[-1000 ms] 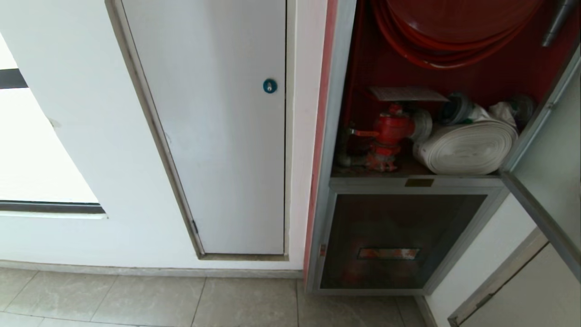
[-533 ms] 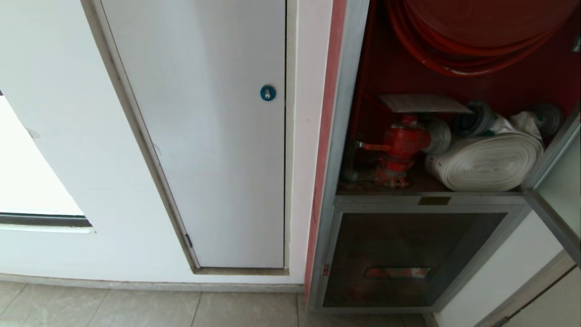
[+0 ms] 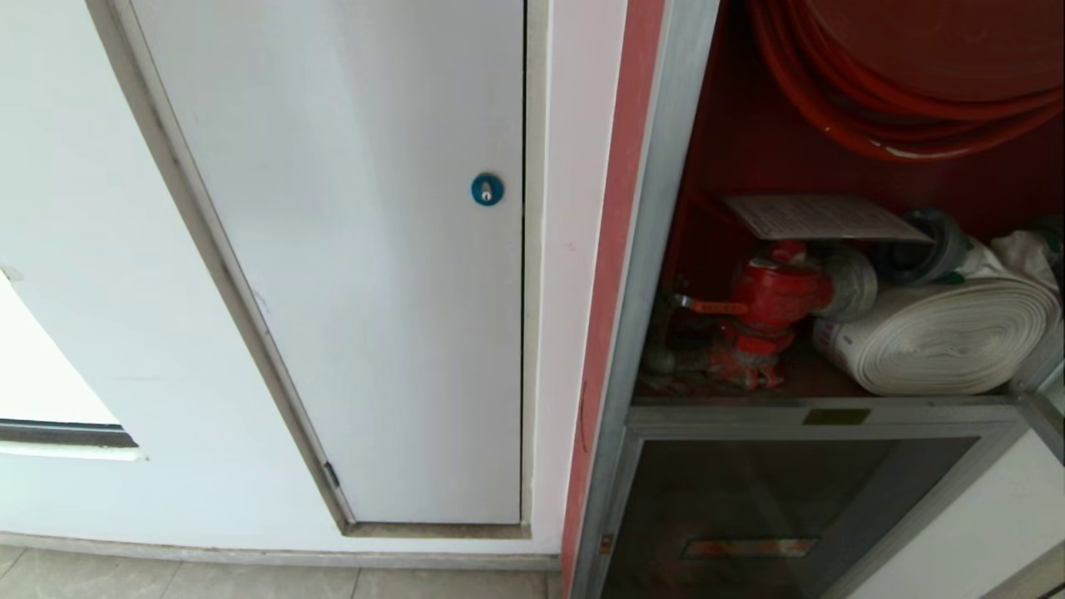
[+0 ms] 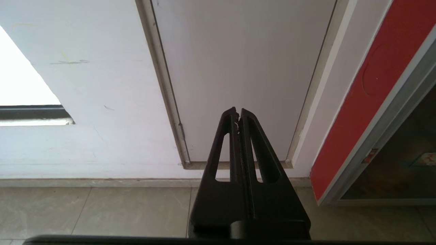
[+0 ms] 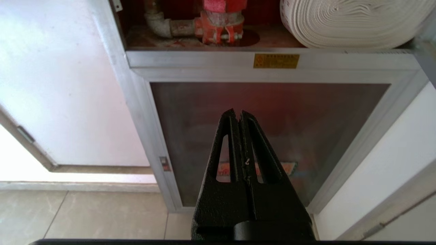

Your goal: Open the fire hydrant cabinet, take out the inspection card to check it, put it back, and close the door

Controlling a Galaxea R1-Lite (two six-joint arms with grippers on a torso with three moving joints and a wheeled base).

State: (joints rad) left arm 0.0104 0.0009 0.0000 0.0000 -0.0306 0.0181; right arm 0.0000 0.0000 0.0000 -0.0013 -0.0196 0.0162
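Observation:
The fire hydrant cabinet (image 3: 666, 249) stands open on the right of the head view, silver-framed and red inside. The inspection card (image 3: 819, 218), a whitish printed sheet, lies flat on top of the red valve (image 3: 774, 295), beside the white hose roll (image 3: 948, 337) and under the red hose reel (image 3: 915, 75). Only a corner of the open door (image 3: 1050, 420) shows at the right edge. Neither arm is in the head view. My left gripper (image 4: 238, 110) is shut and empty, facing the white panel. My right gripper (image 5: 238, 112) is shut and empty before the lower glass panel (image 5: 272, 115).
A plain white panel with a blue round lock (image 3: 487, 190) fills the wall left of the cabinet. The shorter dark glass panel (image 3: 782, 507) with a red label sits below the shelf. Grey floor tiles (image 4: 102, 211) run along the wall's foot.
The whole head view has shifted: the wall and cabinet now look larger and lower in the picture, so the camera has come closer. The card and hose roll lie as before.

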